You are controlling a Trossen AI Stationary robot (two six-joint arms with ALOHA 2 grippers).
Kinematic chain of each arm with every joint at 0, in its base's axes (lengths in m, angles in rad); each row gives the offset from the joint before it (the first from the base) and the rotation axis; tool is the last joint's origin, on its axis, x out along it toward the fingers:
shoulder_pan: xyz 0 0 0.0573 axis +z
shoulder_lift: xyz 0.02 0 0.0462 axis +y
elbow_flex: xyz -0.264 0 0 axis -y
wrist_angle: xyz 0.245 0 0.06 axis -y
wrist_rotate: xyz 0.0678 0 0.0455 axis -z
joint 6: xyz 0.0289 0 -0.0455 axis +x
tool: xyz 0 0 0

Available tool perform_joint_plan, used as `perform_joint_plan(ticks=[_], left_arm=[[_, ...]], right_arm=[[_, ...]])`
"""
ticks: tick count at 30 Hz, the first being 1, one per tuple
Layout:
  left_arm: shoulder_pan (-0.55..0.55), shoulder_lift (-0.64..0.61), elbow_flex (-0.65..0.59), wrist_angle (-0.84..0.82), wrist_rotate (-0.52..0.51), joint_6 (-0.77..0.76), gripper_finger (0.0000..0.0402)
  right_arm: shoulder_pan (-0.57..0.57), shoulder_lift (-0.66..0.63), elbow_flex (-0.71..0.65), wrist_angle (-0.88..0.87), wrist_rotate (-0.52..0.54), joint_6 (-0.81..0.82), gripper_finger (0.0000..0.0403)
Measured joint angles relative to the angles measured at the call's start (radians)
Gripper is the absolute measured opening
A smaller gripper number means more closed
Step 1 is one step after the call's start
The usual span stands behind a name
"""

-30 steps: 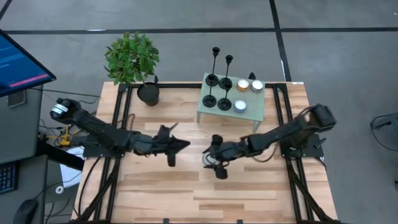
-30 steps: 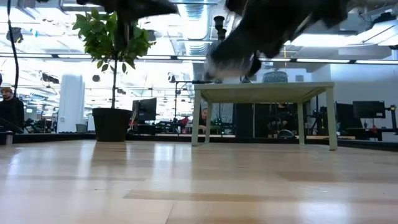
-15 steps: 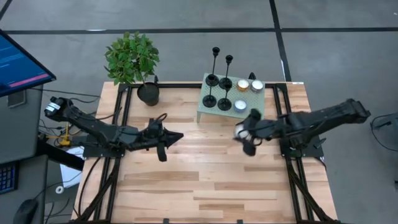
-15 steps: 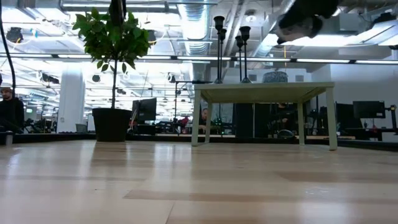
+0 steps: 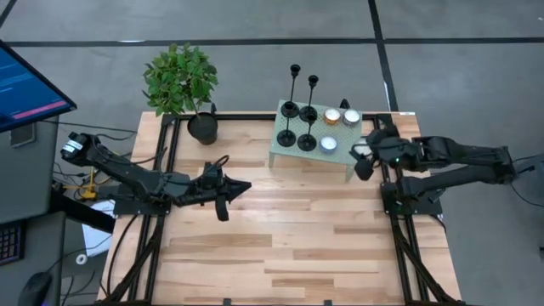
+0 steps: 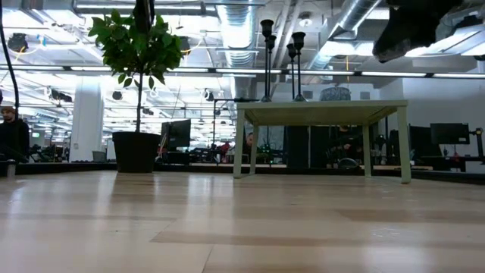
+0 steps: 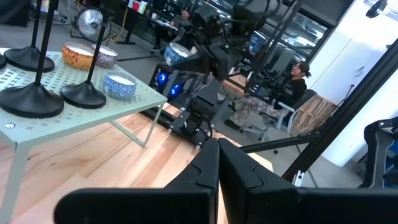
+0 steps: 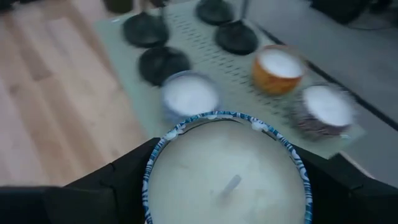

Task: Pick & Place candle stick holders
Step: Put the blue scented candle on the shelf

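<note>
1. High view: the four black candle stick holders [image 5: 299, 109] stand together on the far-left part of a small pale green side table [image 5: 342, 153], which sits at the far edge of the wooden bench [image 5: 280, 238]
2. Three candles in small pots [image 5: 340, 117] share that side table, just beside the holders on their right
3. The right gripper [image 5: 364, 157] hangs just off the side table's right end, apart from the holders
4. Right wrist view: its fingers [image 8: 112, 180] are spread wide around a blue-rimmed white candle [image 8: 227, 171], pinching it from both sides
5. The left gripper [image 5: 229, 194] hovers over the bench's left half, well apart from the holders; in the left wrist view its fingers [image 7: 202, 171] are pressed together on nothing
6. A potted plant [image 5: 183, 85] stands at the bench's far-left corner
</note>
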Motion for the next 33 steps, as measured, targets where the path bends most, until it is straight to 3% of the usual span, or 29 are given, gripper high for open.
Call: perform_joint_plan(ticks=[5, 17, 33], left_arm=[[0.000, 0.000, 0.000, 0.001, -0.009, 0.018, 0.0004], [0.000, 0.000, 0.000, 0.001, -0.059, 0.019, 0.0004], [0.005, 0.000, 0.000, 0.004, -0.064, 0.018, 0.0004]], right_arm=[[-0.100, -0.028, -0.015, 0.031, 0.001, -0.064, 0.0292], [-0.223, -0.110, -0.286, 0.345, -0.121, -0.127, 0.0292], [-0.371, -0.024, -0.300, 0.387, -0.357, -0.252, 0.0292]])
